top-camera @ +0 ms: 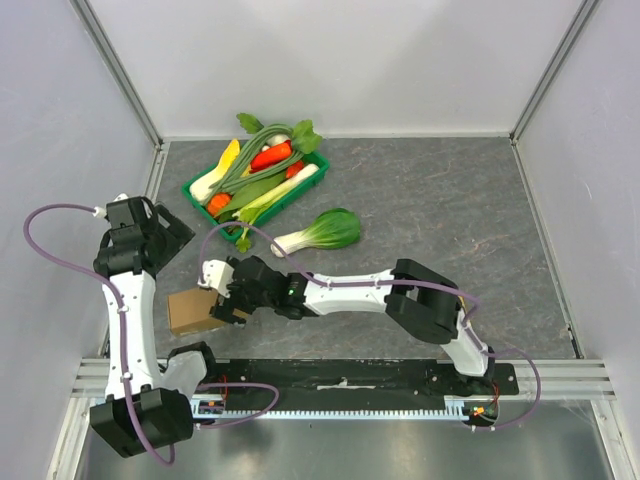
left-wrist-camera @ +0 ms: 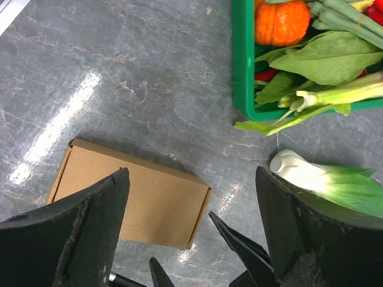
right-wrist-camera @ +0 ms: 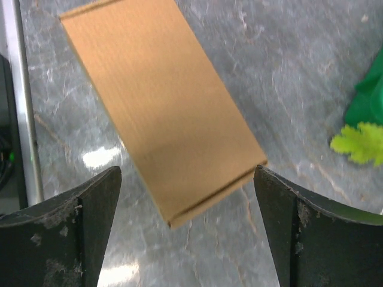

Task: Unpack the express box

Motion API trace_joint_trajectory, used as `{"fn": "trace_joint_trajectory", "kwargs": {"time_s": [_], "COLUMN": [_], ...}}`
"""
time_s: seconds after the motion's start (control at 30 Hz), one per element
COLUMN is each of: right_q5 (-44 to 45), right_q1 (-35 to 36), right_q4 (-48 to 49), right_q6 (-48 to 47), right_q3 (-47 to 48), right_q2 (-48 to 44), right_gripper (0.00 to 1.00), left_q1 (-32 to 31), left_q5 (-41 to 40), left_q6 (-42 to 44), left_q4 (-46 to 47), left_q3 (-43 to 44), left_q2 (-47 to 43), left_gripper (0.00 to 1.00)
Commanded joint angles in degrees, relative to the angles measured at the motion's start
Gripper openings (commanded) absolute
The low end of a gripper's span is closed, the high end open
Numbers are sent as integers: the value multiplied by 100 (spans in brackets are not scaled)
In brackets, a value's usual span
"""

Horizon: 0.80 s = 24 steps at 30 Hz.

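Nearest my bases, the express box (top-camera: pixel 188 312) lies flat and closed on the table (top-camera: pixel 450 220). From above, my right gripper (right-wrist-camera: pixel 187 173) covers its right end. That gripper is spread wide, one finger off each side of the box's end; whether either touches the cardboard I cannot tell. My left gripper (left-wrist-camera: pixel 191 173) hangs released farther back, its fingers hiding part of the box and of the bok choy (top-camera: pixel 325 232). Farthest is the green tray (top-camera: pixel 190 186) of vegetables, cut off in both wrist views.
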Motion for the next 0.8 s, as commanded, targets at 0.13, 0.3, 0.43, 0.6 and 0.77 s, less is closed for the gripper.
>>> {"fn": "trace_joint_trajectory", "kwargs": {"time_s": [0.13,0.3,0.43,0.6,0.77], "right_q5": [-313,-533,-569,-200,556], "right_q1": [0,-70,-193,-378,-387], "right_q4": [-112,-428,-569,-499,-551], "right_q6": [-777,-813,-602,-172,74], "right_q3": [853,291,-446,-1361,-2293], "right_q2": [611,427,86,-592,-1479], "right_gripper": [98,98,92,81,71], "left_q1": [413,458,493,484,493], "left_q5": [283,486,617,802,1223], "left_q6": [-307,-325,-360,-343,-238], "left_q4": [25,86,183,271,323], "left_q3": [-284,-433,-539,-653,-706], "left_q2": [-91,6,24,-29,-117], "left_gripper": [91,90,90,87,83]}}
